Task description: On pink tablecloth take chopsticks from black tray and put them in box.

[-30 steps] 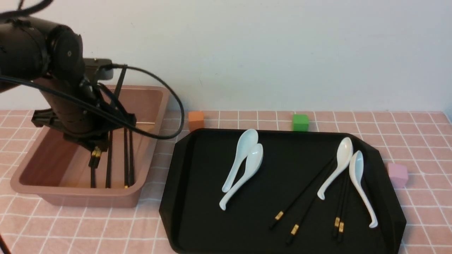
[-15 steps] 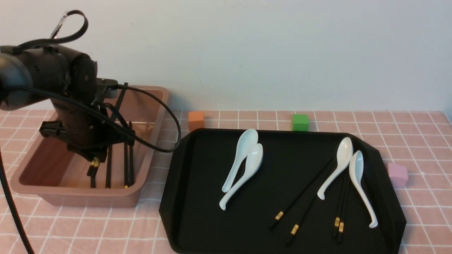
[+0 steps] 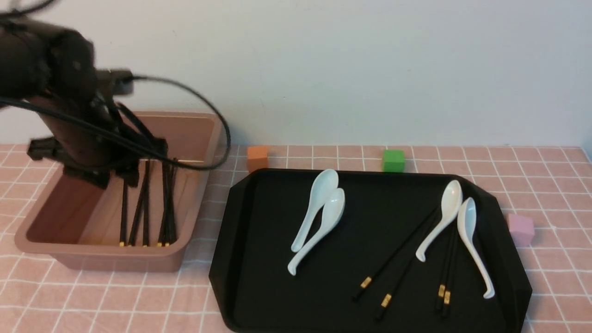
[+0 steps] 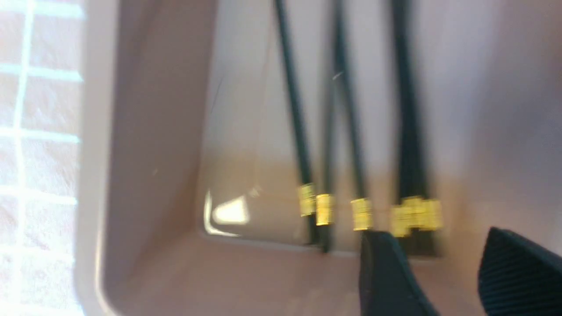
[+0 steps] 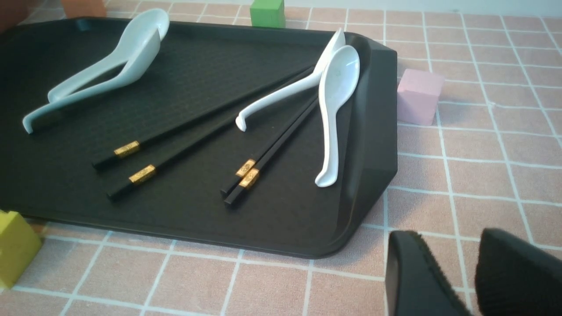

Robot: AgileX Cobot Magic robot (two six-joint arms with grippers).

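On the pink tablecloth [image 3: 555, 185] the box [image 3: 115, 253] stands at the left. Several black chopsticks [image 3: 145, 208] with gold bands lie inside it, also seen in the left wrist view [image 4: 351, 131]. My left gripper [image 4: 434, 237] is open and empty, above their banded ends, near the box wall [image 4: 145, 131]. The black tray [image 3: 263, 259] holds two loose chopsticks [image 3: 397, 259] and a close pair [image 3: 446, 273]. These also show in the right wrist view [image 5: 197, 131]. My right gripper [image 5: 448, 237] is open and empty over the cloth, off the tray's [image 5: 66, 175] near right corner.
Two white spoons [image 3: 319, 217] lie mid-tray and two more [image 3: 462, 222] lie over the right-hand chopsticks. An orange cube [image 3: 256, 157] and a green cube [image 3: 393, 160] sit behind the tray. A pink cube [image 3: 521, 229] sits to its right, a yellow cube [image 5: 13, 245] at its front.
My left gripper held chopsticks low in the box; now it has let go and they lie on the box floor. The left arm has risen and shifted left.
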